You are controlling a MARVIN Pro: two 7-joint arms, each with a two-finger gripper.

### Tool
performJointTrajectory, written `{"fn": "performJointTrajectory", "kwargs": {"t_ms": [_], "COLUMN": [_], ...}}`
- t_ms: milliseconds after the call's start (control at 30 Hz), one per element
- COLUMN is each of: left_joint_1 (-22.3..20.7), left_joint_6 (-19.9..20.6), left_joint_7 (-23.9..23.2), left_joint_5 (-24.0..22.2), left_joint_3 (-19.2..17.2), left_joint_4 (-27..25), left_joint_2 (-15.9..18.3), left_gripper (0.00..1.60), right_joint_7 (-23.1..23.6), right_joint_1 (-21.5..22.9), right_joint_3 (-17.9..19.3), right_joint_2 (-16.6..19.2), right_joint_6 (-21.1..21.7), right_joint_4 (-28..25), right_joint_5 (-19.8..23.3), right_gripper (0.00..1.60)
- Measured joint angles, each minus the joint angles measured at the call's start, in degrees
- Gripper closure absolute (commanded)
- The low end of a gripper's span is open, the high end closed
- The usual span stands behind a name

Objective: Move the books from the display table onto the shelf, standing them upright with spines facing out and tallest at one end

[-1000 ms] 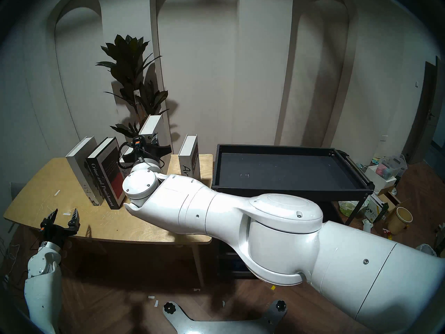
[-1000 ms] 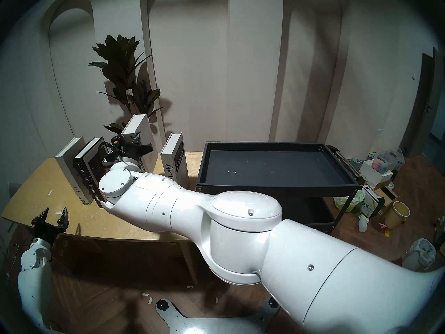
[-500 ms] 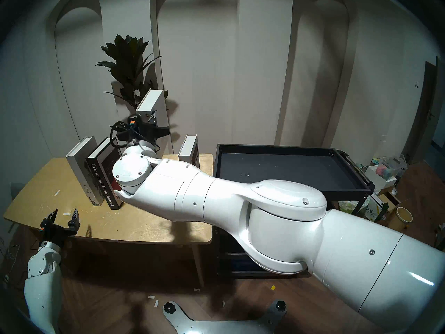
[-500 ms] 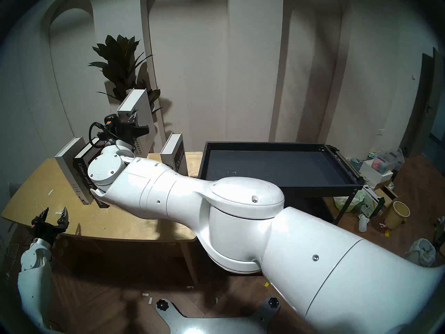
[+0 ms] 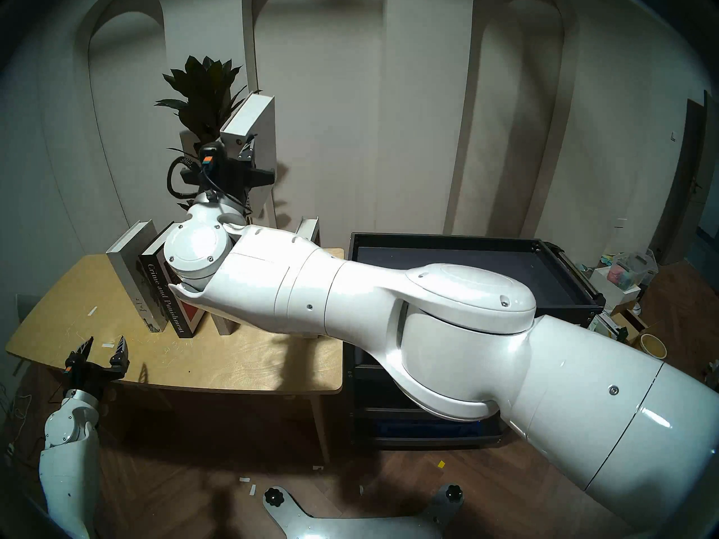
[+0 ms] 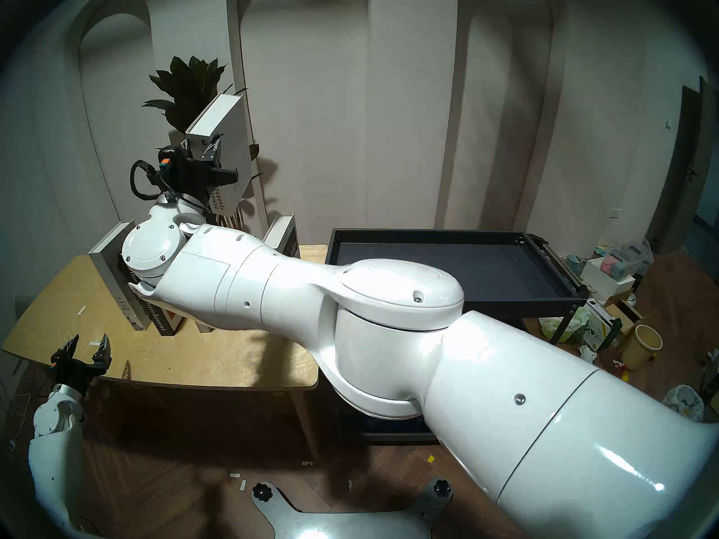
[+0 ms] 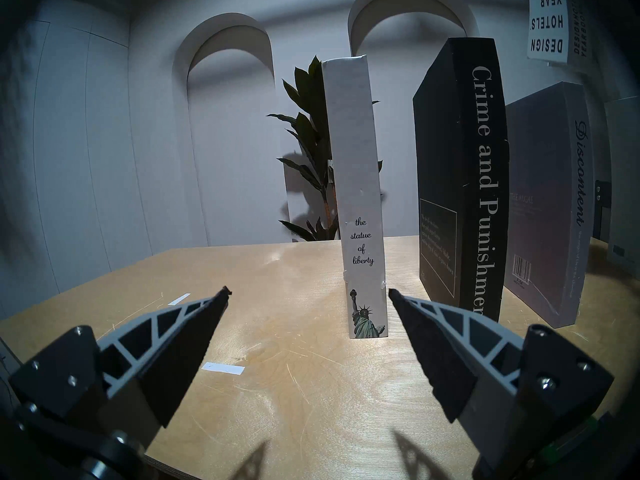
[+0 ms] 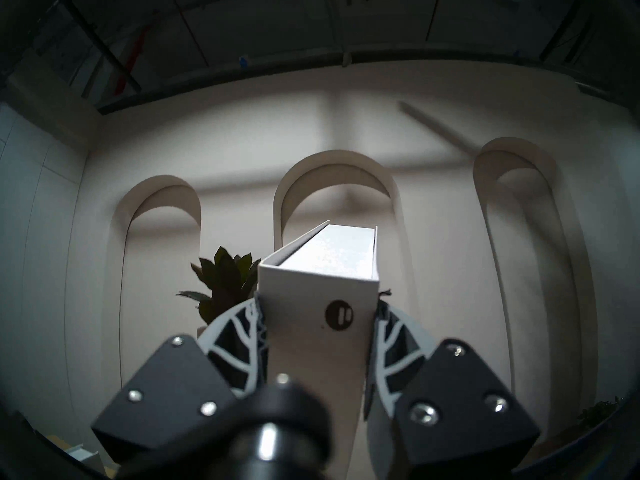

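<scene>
My right gripper (image 5: pixel 242 153) (image 8: pixel 317 302) is shut on the spine of the white Design Hotels Yearbook (image 5: pixel 253 114) (image 6: pixel 233 149) (image 8: pixel 322 257), holding it upright high above the display table (image 5: pixel 233 359). On the table stand the pale grey Statue of Liberty book (image 5: pixel 130 270) (image 7: pixel 360 198), Crime and Punishment (image 5: pixel 161 293) (image 7: pixel 485 178), grey Discontent (image 7: pixel 550 198) and, mostly hidden behind my right arm, white Arietta (image 5: pixel 307 231). My left gripper (image 5: pixel 105 343) (image 7: pixel 308 292) is open at the table's near left edge, facing the Liberty spine. The black shelf trolley (image 5: pixel 447 238) stands right of the table, its tray bare.
A potted plant (image 5: pixel 206 91) rises behind the table, close to the lifted book. Boxes, bags and a yellow bucket (image 5: pixel 653 345) litter the floor right of the trolley. My right arm spans the table's right half and the trolley's front.
My right arm has raised the white yearbook from between the other books to well above them. The left arm has not moved.
</scene>
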Motion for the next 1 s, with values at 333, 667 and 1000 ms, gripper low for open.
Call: {"fn": "performJointTrajectory", "kwargs": {"t_ms": [333, 667, 1000], "left_joint_1": [0.0, 0.0, 0.0], "left_joint_6": [0.0, 0.0, 0.0], "left_joint_7": [0.0, 0.0, 0.0], "left_joint_5": [0.0, 0.0, 0.0], "left_joint_3": [0.0, 0.0, 0.0], "left_joint_4": [-0.1, -0.1, -0.1], "left_joint_2": [0.0, 0.0, 0.0], "left_gripper": [0.00, 0.00, 0.00], "right_joint_7": [-8.8, -14.8, -17.2], "right_joint_1": [3.4, 4.2, 3.8], "right_joint_3": [0.2, -0.3, -0.2], "right_joint_2": [1.6, 8.0, 14.9], "right_joint_6": [-1.6, 0.5, 3.3], "right_joint_4": [-4.7, -10.2, -13.3], "right_joint_5": [-5.2, -8.2, -10.4], "right_gripper": [1.60, 1.60, 1.60]}}
